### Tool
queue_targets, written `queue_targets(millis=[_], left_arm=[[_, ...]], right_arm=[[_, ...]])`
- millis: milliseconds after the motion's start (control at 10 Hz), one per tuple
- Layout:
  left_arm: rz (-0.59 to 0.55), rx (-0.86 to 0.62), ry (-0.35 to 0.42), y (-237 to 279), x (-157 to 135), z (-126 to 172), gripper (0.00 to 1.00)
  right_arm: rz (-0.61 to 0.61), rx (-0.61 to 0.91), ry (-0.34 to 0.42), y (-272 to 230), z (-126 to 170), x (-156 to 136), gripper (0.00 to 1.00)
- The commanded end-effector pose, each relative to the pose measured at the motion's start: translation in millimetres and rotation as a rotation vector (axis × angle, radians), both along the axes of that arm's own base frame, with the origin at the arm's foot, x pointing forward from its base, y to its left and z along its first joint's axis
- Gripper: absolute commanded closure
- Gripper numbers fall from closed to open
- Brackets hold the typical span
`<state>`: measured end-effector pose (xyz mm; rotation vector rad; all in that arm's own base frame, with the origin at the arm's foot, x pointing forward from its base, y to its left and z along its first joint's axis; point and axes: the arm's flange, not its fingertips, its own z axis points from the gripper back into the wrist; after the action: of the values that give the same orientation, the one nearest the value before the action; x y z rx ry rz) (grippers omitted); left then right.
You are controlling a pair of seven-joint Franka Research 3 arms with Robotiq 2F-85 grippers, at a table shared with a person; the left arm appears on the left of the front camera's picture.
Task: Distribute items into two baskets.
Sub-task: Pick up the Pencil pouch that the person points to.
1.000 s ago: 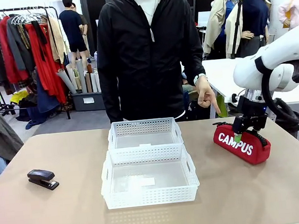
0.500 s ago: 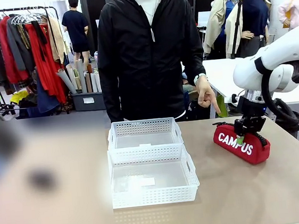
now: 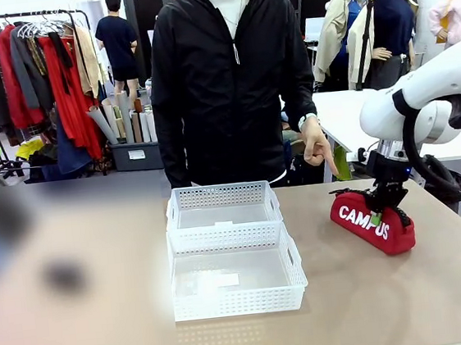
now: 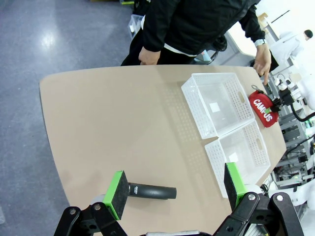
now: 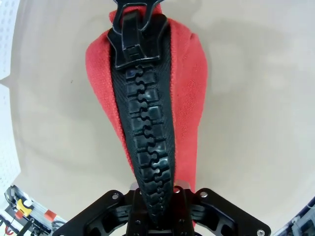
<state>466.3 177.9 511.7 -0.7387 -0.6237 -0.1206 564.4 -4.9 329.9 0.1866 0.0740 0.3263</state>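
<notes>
Bright even indoor light, soft shadows, table [image 3: 376,305] blurred at left, wrist views bowed, glare on floor [image 4: 49,38]

far basket [image 3: 223,207]: middle of the surface [image 3: 393,304], touching behind near basket [image 3: 232,284]
pouch [image 3: 352,216]: right of far basket, apart
stapler [image 4: 150,191]: far left, well apart from both

woven red cloth pouch [image 5: 187,93], perforated plastic baskets [image 3: 231,259]

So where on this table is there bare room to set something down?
Widest: bare table between stapler and baskets. Also the strip before the near basket, and the gap between baskets and red pouch. Crowded at the pouch: right gripper shut on it, a person's hand just beyond.
</notes>
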Motion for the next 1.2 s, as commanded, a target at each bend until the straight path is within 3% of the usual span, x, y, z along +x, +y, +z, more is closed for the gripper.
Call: queue_targets(millis=[0, 1000, 1100], left_arm=[[0.002, 0.001, -0.002, 0, 0, 0, 0.00], [0.002, 0.001, -0.002, 0, 0, 0, 0.00], [0.002, 0.001, -0.002, 0, 0, 0, 0.00]], right_arm=[[0.004, -0.007, -0.013, 0, 0, 1, 1.00], [0.002, -0.002, -0.002, 0, 0, 0, 1.00], [0.036, -0.016, -0.001, 4, 13, -1, 1.00]])
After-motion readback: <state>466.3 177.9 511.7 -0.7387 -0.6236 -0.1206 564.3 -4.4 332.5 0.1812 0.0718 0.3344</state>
